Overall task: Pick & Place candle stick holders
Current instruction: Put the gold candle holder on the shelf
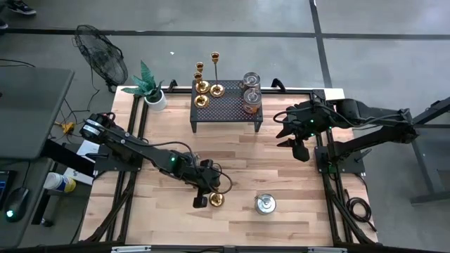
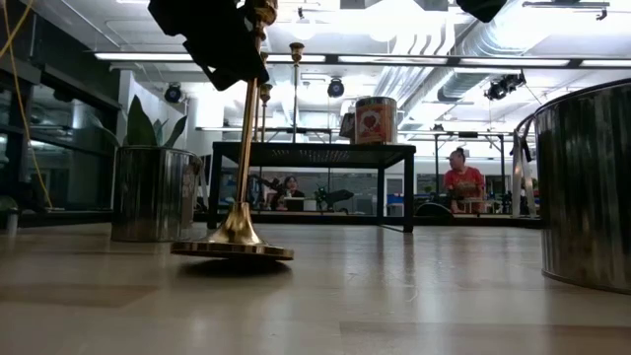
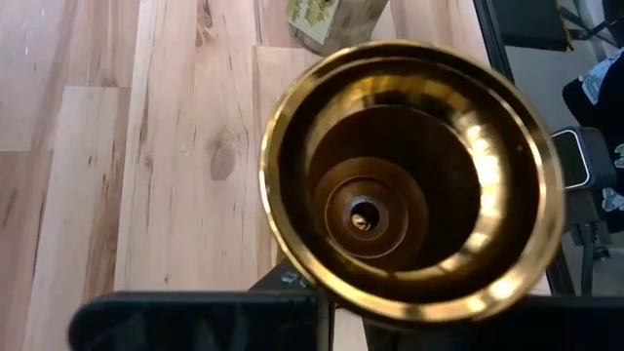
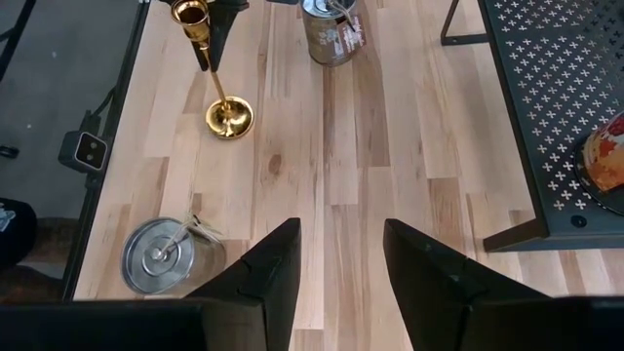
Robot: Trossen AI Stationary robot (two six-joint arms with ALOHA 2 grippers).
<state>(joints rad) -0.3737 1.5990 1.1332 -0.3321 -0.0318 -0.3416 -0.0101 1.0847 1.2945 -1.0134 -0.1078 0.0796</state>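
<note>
Your left gripper (image 1: 205, 191) pinches the tall candle stick holder (image 2: 240, 202) on the table (image 1: 281, 165), while your right gripper (image 4: 339, 255) waits spread.

The left arm stretches from the table's left edge toward the front middle, its left gripper (image 1: 209, 188) closed around a candle stick holder (image 2: 240, 148) near its top. The right gripper (image 4: 341, 255) hovers by the right edge, fingers parted.
</note>
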